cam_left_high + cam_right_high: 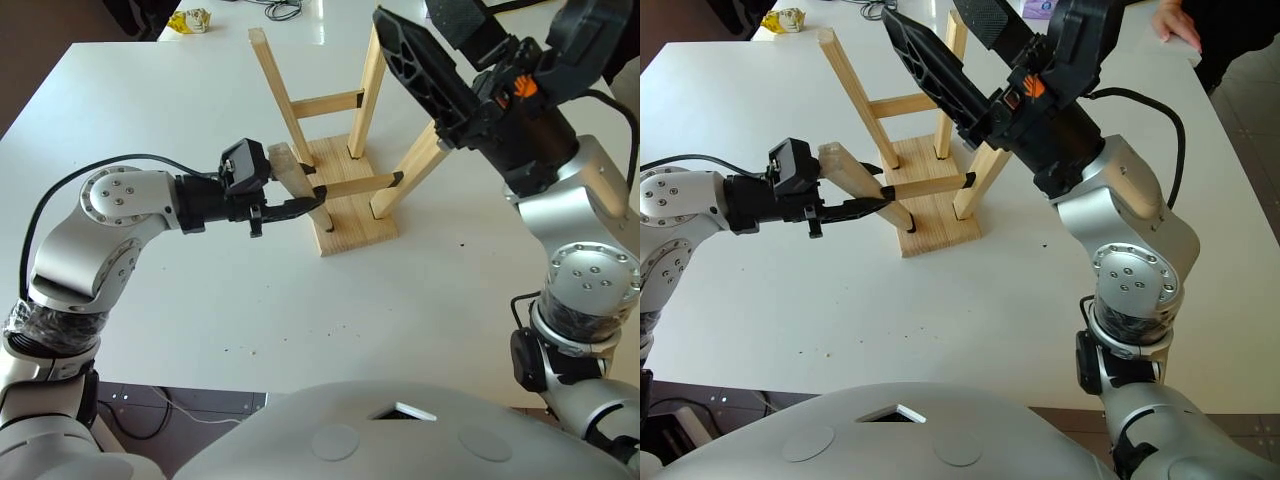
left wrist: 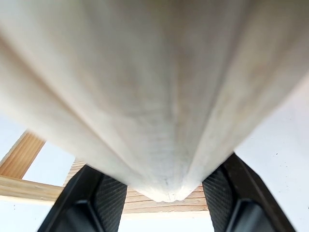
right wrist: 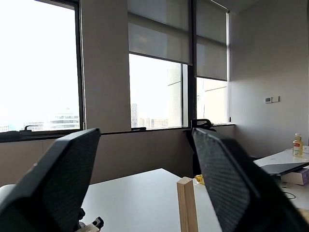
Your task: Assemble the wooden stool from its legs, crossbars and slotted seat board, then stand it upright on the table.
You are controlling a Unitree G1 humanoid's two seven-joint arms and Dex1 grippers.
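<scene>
1. The stool [image 1: 345,190] lies upside down in the middle of the desk [image 1: 200,300]. The slotted seat board [image 1: 352,228] is flat on the desk and four legs point up.
2. The left gripper [image 1: 305,198] comes in level from the robot's left. Its fingers [image 2: 111,198] pinch the near-left leg [image 1: 290,168] from both sides, about halfway up.
   - In the left wrist view the black pads press against the wood with the leg filling the gap.
   - This leg tilts away from the other legs, with its lower end down at the seat board. I cannot tell whether it sits fully in its slot.
3. The right gripper [image 1: 442,50] is raised above the right side of the stool, over the near-right leg [image 1: 415,172].
   - Its fingers [image 3: 53,183] are spread wide and hold nothing.
   - In the right wrist view the top end of one leg [image 3: 187,205] shows in the gap, farther off and not touched.
4. The far-left leg [image 1: 280,95] leans outward and the far-right leg [image 1: 368,90] stands close to upright.
5. The far crossbar [image 1: 325,103] joins the two far legs. The near crossbar [image 1: 360,184] runs from the pinched leg to the near-right leg.
</scene>
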